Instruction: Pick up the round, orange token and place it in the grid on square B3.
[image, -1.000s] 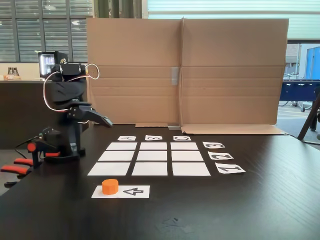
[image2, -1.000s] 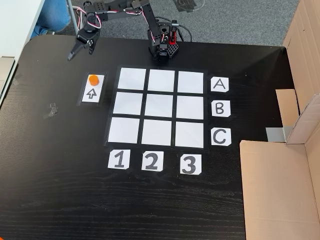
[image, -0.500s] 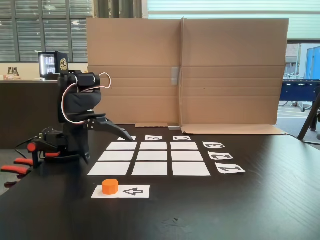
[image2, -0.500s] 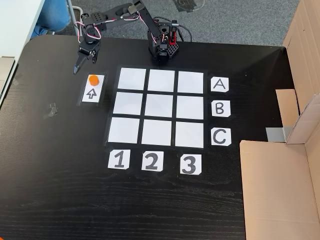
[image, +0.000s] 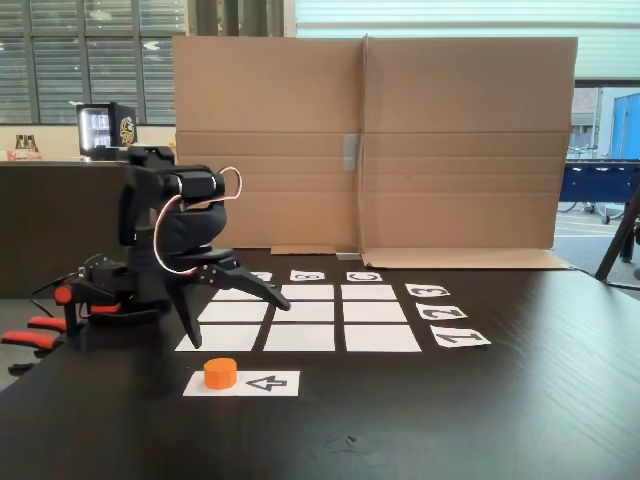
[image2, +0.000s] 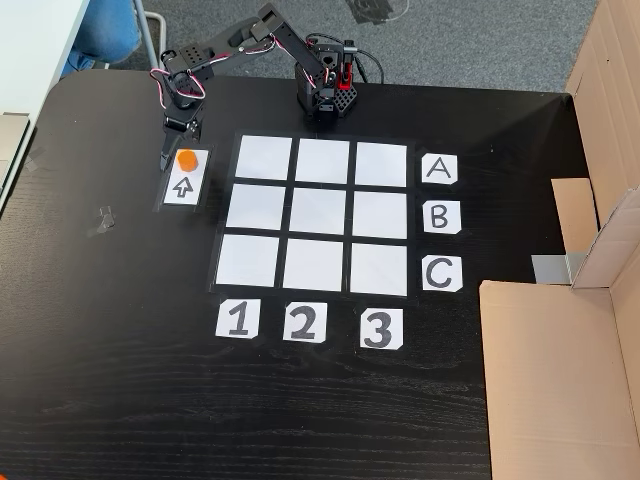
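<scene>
The orange token (image: 220, 372) (image2: 186, 158) sits on the end of a white card with a black arrow (image: 268, 382) (image2: 183, 188), left of the grid in a fixed view (image2: 320, 214). The grid (image: 307, 337) is nine white rectangles. Square B3 (image2: 380, 214) (image: 307, 292) lies bare, in line with the B and 3 cards. My gripper (image: 240, 322) (image2: 176, 152) is open and points down, its fingers spread just above and behind the token, holding nothing.
The arm's base (image2: 322, 95) stands at the table edge beyond row A. Letter cards (image2: 440, 216) and number cards (image2: 303, 322) edge the grid. A cardboard wall (image: 370, 140) (image2: 560, 380) stands past the C row. Red clamps (image: 35, 335) hang at the table edge.
The arm has swung and lowered from beyond the table's corner toward the token. The gripper, open a second ago, still has its fingers spread. The token has not moved.
</scene>
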